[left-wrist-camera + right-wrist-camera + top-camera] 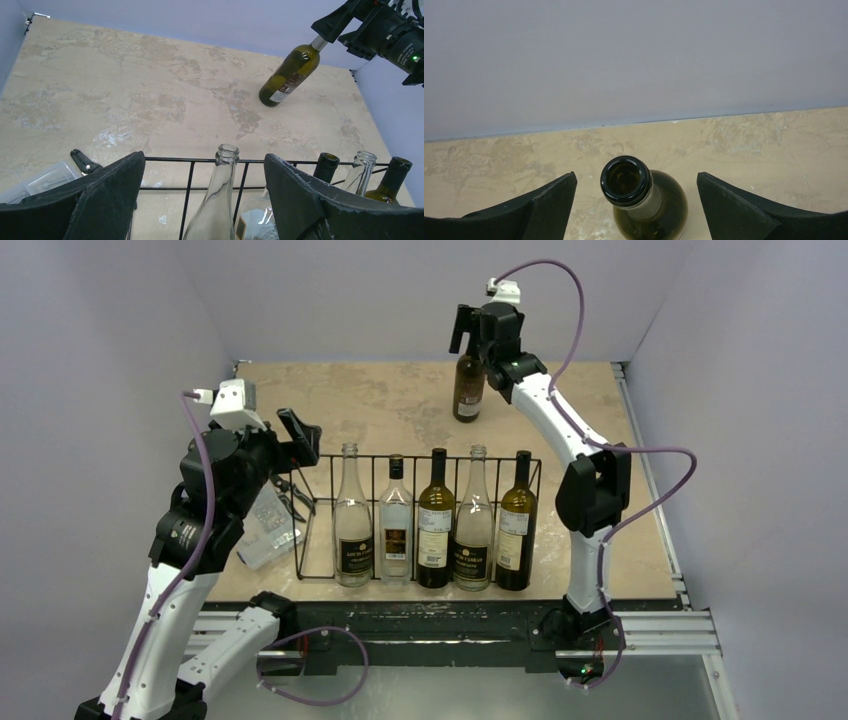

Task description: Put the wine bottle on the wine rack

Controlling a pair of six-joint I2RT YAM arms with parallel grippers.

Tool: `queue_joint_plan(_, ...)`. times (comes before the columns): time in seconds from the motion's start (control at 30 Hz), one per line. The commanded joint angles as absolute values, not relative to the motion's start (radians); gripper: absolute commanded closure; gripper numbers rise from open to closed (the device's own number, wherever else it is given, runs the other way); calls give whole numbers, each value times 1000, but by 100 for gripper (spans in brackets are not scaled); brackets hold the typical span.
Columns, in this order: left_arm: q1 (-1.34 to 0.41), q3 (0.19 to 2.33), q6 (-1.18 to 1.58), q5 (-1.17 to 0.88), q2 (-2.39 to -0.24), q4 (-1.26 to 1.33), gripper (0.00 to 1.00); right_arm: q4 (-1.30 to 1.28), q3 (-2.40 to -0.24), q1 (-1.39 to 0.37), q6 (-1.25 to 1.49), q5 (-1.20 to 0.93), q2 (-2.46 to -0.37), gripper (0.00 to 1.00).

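A dark green wine bottle [468, 390] stands upright at the far side of the table, apart from the rack. My right gripper [478, 328] is open at its top. In the right wrist view the bottle's mouth [626, 181] sits between the spread fingers of that gripper [636, 176], nearer the left one and touching neither. The black wire wine rack [415, 457] stands near the front edge and holds several upright bottles. My left gripper [300, 435] is open and empty above the rack's left end. In the left wrist view this gripper [205, 157] frames a clear bottle's neck [226, 156] and the rack's top rail [180, 160].
A clear plastic organiser box [268, 530] lies left of the rack, under my left arm, and also shows in the left wrist view [45, 180]. Grey walls close in the back and both sides. Bare table lies between the rack and the far bottle.
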State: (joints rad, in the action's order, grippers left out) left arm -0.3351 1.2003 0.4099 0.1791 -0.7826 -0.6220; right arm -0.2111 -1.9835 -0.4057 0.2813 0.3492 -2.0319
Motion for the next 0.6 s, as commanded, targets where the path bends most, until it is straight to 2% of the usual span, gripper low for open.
queue_joint_plan(0.0, -337, 1220, 423, 167, -775, -603, 12, -195, -2051, -399, 299, 353, -2055, 9)
queue_joint_plan(0.37, -337, 1220, 424, 166, -781, -603, 12, -167, -2044, -398, 277, 371, -2097, 40)
queue_joint_plan(0.47, -337, 1220, 424, 166, -782, -604, 12, -157, -2031, -399, 274, 365, -2095, 43)
queue_joint_plan(0.57, -337, 1219, 423, 166, -782, -604, 12, -154, -2021, -398, 271, 365, -2096, 41)
